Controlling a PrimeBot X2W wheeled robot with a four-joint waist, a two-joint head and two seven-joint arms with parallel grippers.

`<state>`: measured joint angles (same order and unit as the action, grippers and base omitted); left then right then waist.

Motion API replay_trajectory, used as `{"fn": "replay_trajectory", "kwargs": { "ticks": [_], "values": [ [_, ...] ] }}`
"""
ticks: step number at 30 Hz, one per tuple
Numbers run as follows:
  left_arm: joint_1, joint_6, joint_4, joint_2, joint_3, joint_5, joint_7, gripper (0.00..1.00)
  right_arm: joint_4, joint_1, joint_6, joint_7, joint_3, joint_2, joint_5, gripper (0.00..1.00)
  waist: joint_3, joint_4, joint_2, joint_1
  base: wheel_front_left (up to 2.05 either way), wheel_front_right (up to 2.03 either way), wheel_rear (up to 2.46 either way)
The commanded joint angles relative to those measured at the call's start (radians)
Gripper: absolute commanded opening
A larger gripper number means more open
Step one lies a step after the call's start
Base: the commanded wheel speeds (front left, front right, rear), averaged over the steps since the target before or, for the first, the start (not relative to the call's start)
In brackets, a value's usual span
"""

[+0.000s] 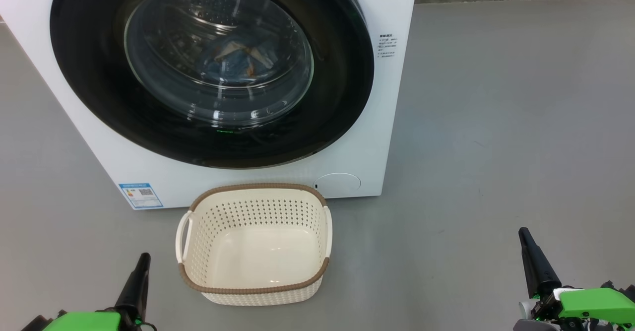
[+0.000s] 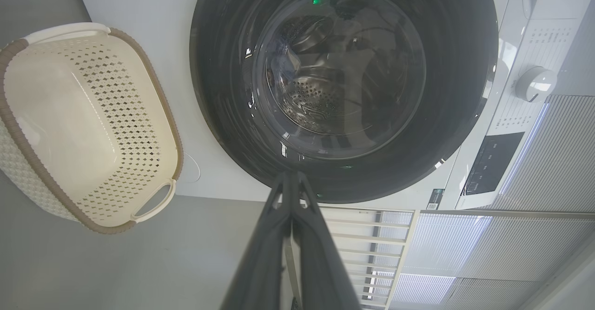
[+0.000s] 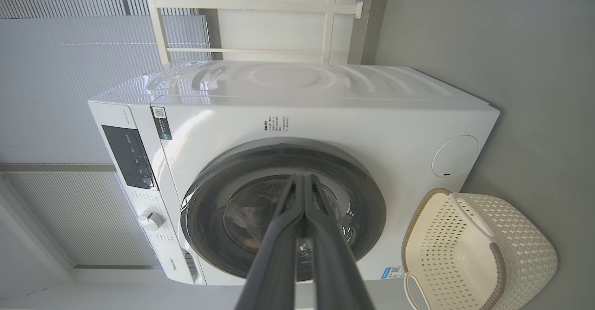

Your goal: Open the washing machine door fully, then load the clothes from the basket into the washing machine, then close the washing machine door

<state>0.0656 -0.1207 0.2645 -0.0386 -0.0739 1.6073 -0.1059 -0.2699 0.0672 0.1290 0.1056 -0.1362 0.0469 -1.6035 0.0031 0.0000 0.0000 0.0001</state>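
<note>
The white washing machine stands ahead with its round black washing machine door closed flat against the front. Through the glass I see the blue clothes lying inside the drum. The cream basket sits on the floor just in front of the machine, with nothing in it. My left gripper is low at the left, shut and holding nothing. My right gripper is low at the right, also shut with nothing in it. Both are well back from the door. The door and basket also show in the wrist views.
Grey floor spreads wide to the right of the machine. A control panel and knob sit on the machine's top strip. A white rail frame and window blinds stand behind the machine.
</note>
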Motion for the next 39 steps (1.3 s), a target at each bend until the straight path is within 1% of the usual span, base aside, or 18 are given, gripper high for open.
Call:
{"fn": "replay_trajectory", "kwargs": {
  "ticks": [1, 39],
  "values": [
    [0.042, -0.010, -0.019, -0.016, -0.035, 0.005, -0.004, 0.00, 0.025, 0.041, 0.002, 0.008, 0.022, 0.003, -0.005, 0.00, 0.000, 0.000, 0.0000, -0.0001, 0.00, 0.00, 0.00],
    [0.042, -0.010, -0.019, -0.014, -0.038, 0.003, -0.006, 0.00, 0.025, 0.041, 0.002, 0.008, 0.022, 0.003, -0.005, 0.00, 0.000, 0.000, 0.0000, -0.0001, 0.00, 0.00, 0.00]
  ]
}}
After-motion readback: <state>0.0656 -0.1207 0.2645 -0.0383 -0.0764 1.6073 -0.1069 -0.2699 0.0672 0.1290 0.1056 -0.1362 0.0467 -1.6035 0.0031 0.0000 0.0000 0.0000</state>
